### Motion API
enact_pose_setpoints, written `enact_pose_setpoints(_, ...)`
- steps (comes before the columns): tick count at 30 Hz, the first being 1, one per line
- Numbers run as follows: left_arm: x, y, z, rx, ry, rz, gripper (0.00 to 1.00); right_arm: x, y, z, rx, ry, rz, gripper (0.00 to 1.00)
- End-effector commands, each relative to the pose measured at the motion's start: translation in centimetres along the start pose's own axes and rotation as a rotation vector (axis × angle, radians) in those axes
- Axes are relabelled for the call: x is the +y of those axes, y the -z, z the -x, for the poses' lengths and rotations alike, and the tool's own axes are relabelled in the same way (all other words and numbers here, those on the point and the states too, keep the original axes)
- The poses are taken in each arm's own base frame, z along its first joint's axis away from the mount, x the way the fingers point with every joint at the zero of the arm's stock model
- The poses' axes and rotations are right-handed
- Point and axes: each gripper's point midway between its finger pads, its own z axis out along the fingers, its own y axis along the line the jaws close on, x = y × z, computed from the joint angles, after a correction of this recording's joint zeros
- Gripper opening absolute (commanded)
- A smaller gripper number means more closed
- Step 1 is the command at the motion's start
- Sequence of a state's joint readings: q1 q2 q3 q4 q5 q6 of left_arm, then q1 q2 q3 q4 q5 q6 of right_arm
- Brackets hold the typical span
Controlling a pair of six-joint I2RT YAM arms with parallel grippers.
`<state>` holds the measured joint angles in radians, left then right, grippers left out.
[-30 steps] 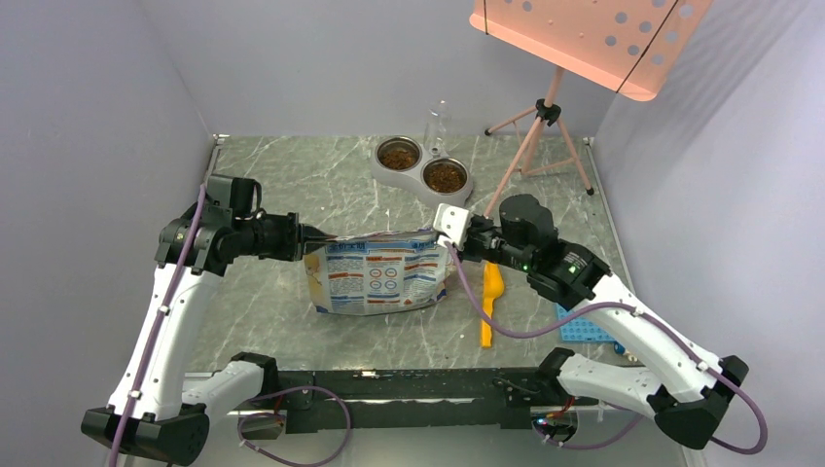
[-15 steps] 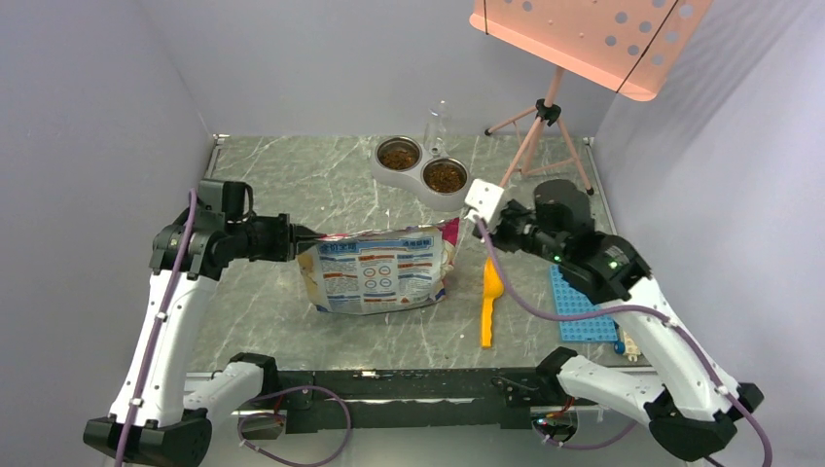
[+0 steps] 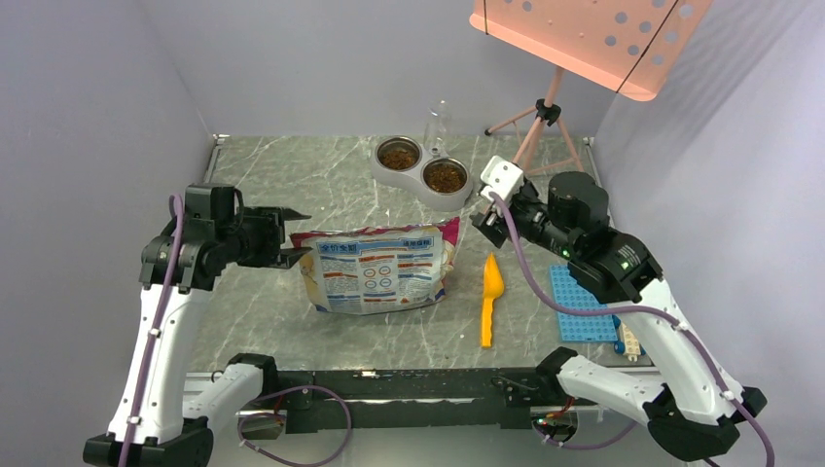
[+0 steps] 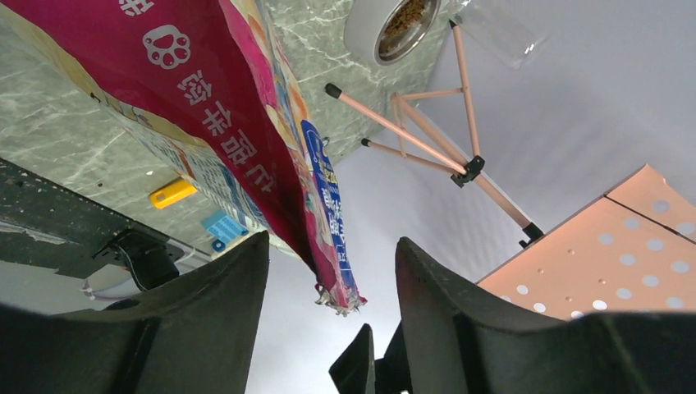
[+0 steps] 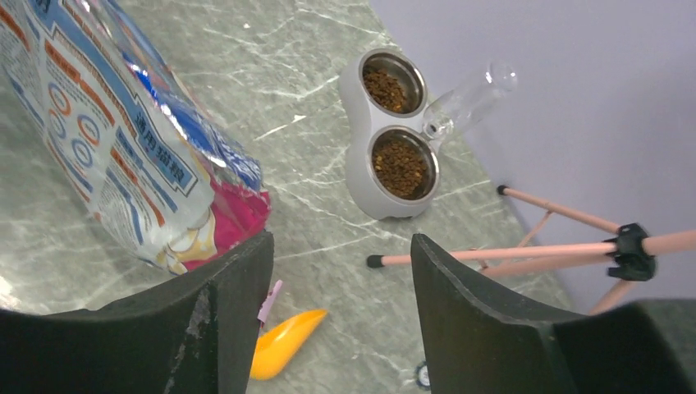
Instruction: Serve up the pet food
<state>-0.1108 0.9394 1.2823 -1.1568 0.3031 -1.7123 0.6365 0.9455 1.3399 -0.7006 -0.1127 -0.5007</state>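
Left claw [image 3: 300, 233] and right claw [image 3: 482, 222] gape wide, empty, flanking the bag [image 3: 379, 272], pet food [image 3: 445, 177] already filling the twin bowl [image 3: 420, 167] beyond; serving seems done, calling only for a clean retreat.

left end effector [image 4: 331, 243] — jaws apart | bag [image 4: 205, 107] torn edge hangs between them | pet food [image 4: 404, 18] in bowl [image 4: 364, 34]

We see the pet food [image 3: 445, 177] as small dark-brown kibble, a loose granular mass filling both round hollows of the grey twin-bowl feeder [image 3: 421, 166]. It lies level, at the far side of the table [image 3: 292, 175].
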Motion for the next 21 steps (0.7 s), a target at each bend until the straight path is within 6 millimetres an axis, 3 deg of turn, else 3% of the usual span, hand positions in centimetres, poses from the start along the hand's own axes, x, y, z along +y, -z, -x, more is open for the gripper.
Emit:
enact_pose_setpoints(1,-1.5,1.8,-0.3,-0.016,-0.028,-0.077,0.63,-1.7,-0.5,2.6,-0.083,-0.115,-0.079,0.68)
enact_pose_setpoints(3,-1.8,2.2,-0.4,-0.013,-0.037,-0.090,0.64,-2.1,-0.6,2.9,-0.088,-0.166,-0.103,0.75)
enact_pose_setpoints(5,-2.0,2.7,-0.7,-0.008,-0.055,-0.106,0.65,-2.8,-0.6,3.3,-0.100,-0.228,-0.145,0.98)
enact_pose_setpoints(6,-2.3,3.0,-0.9,-0.008,-0.068,-0.117,0.65,-3.4,-0.5,3.5,-0.102,-0.259,-0.182,1.00)
enact_pose_setpoints(10,-3.7,5.3,-1.1,-0.050,-0.179,-0.185,0.67,-5.8,0.6,4.2,-0.131,-0.358,-0.318,1.00)
enact_pose_setpoints(16,-8.6,11.0,-1.7,-0.171,-0.406,-0.505,0.69,-11.4,5.6,4.4,-0.204,-0.467,-0.681,1.00)
enact_pose_setpoints(18,-11.3,14.1,-1.7,-0.274,-0.510,-0.661,0.90,-13.5,7.7,4.1,-0.197,-0.528,-0.841,1.00)
enact_pose_setpoints(21,-13.5,18.6,-0.9,-0.476,-0.691,-0.735,0.95,-16.0,11.1,3.6,-0.177,-0.648,-1.073,1.00)
